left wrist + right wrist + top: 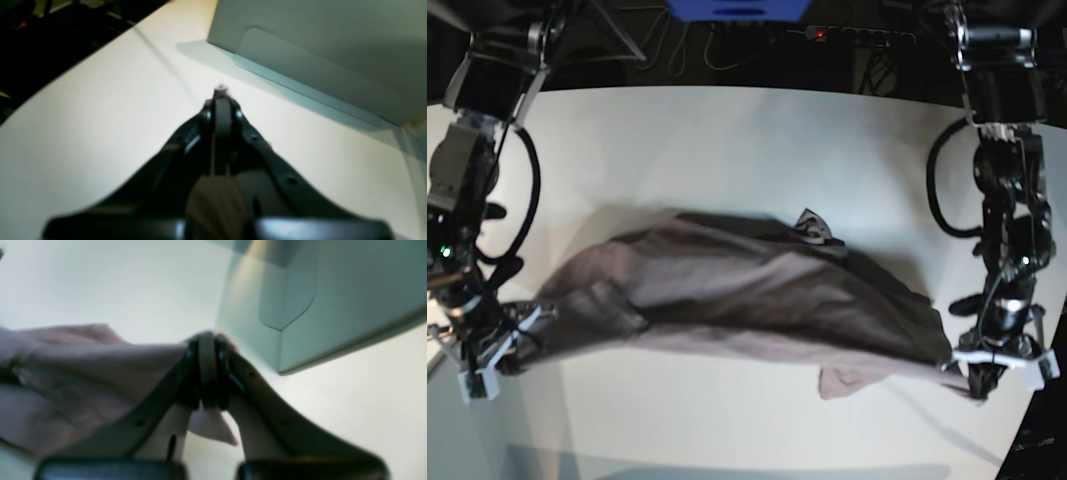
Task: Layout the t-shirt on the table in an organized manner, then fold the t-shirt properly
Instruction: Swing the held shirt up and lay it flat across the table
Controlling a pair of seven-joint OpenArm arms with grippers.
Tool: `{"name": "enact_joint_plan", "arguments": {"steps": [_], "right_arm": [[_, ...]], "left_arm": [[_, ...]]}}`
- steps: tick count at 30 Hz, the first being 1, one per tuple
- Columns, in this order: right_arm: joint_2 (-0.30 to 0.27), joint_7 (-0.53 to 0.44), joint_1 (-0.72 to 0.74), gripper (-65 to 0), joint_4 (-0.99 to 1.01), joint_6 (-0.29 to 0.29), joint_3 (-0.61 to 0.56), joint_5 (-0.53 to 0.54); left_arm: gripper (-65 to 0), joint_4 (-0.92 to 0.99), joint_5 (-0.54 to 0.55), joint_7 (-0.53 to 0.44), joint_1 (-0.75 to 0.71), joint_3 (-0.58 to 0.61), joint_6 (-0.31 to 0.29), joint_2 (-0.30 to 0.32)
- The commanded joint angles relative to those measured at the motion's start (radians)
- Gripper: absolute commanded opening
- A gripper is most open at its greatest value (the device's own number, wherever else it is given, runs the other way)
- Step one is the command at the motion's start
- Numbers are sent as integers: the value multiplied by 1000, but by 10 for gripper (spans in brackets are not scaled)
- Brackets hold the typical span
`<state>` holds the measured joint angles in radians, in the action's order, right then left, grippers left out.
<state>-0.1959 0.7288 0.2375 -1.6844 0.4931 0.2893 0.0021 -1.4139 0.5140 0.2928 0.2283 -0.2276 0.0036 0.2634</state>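
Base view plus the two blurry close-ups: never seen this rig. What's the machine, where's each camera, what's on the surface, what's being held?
It is a robot with two arms working over a large white table. The base view looks down on the whole scene. The other two pictures come from cameras on the wrists, each looking along its own gripper.

A mauve t-shirt is stretched between the arms, wrinkled, not yet flat. The right gripper, on the base view's left, is shut on one end of it; its wrist view shows cloth pinched in the closed jaws. The left gripper, on the base view's right, is shut on the other end. The pale box-like piece in both wrist views sits on the table.
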Motion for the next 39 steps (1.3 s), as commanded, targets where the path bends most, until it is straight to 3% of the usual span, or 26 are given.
{"name": "enact_joint_plan", "arguments": {"steps": [1,7,10,19,24,27,31,39], "right_arm": [[-27,-27,69,-650,10,-3,-15,6],[-93,-33,356,-650,139,-3,-89,6],[-121,-35,494,-650,168,-3,-126,6],[-122,-62,873,-650,241,-4,-183,6],[-124,-91,989,-650,274,-4,-184,6],[-127,-85,977,-650,260,-4,-184,6],[-129,-85,811,-650,152,-4,-178,5],[-99,-91,310,-650,-136,-4,-147,5]], "left_arm": [[-649,0,1,-27,84,1,-6,15],[-649,143,1,42,417,7,-6,6],[-649,204,1,39,557,66,-6,6],[-649,273,1,38,843,124,-6,-23],[-649,281,1,38,920,119,-6,-22],[-649,273,2,38,916,121,-7,-20],[-649,264,2,38,836,118,-7,-20],[-649,97,4,38,474,113,-7,3]]}}
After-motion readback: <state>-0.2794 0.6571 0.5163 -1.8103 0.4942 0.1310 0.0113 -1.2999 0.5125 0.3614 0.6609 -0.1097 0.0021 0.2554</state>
